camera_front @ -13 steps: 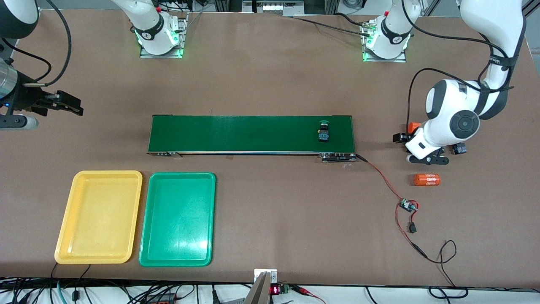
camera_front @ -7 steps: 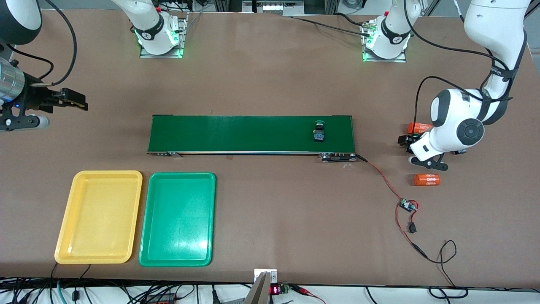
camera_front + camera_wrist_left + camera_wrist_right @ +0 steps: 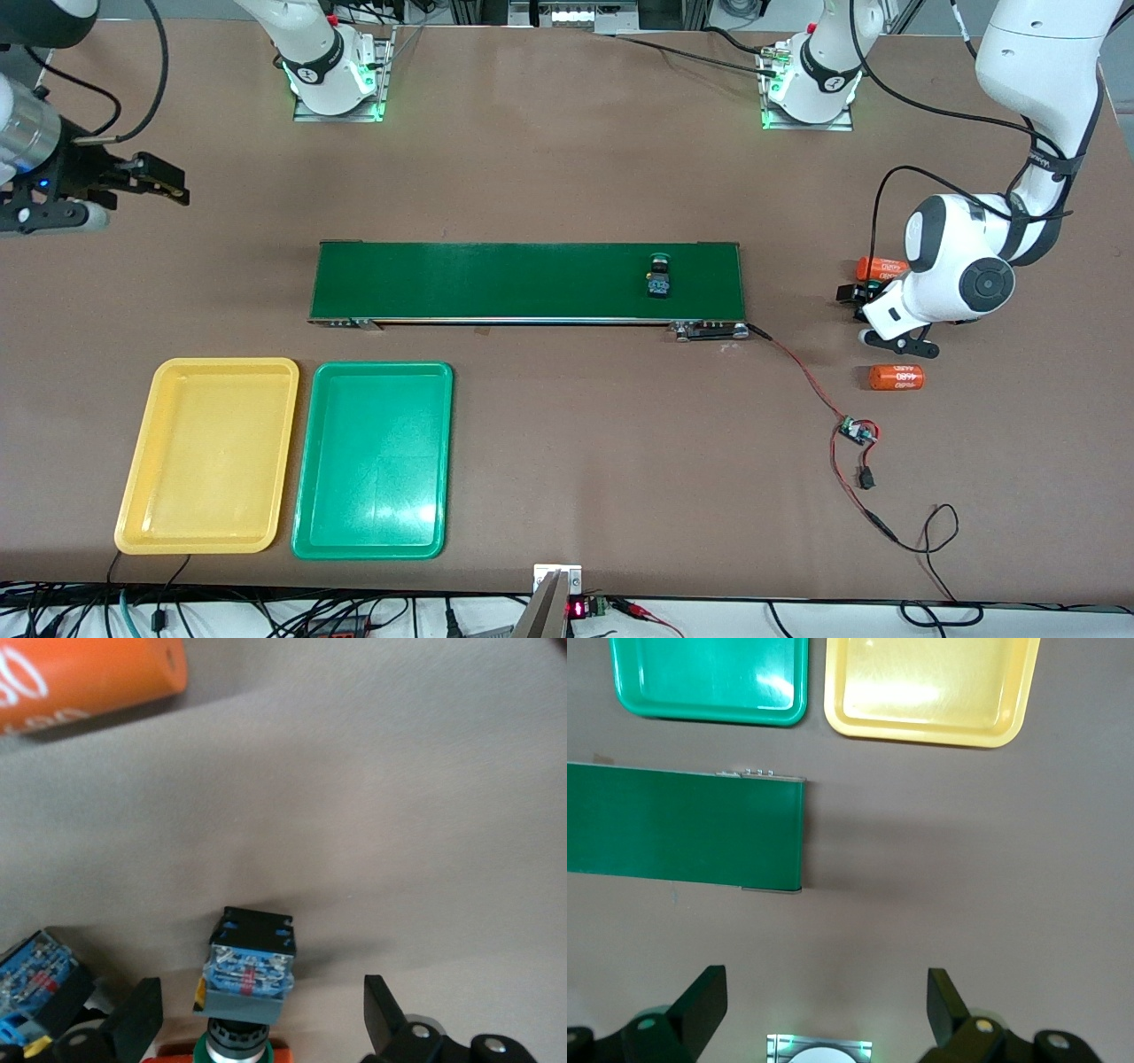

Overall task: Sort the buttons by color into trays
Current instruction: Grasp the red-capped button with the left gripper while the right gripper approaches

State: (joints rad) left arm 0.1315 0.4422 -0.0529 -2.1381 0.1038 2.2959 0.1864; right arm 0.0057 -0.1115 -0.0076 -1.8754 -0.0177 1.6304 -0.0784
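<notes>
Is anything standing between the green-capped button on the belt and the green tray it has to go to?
Nothing visible does. The green-capped button lies on the conveyor belt toward the left arm's end; the green tray lies nearer the front camera, toward the right arm's end, with only bare table between. The open right gripper hangs past the belt's end.

One button [image 3: 658,276] lies on the conveyor belt [image 3: 496,282]; trays [image 3: 209,455] nearer the camera.
</notes>
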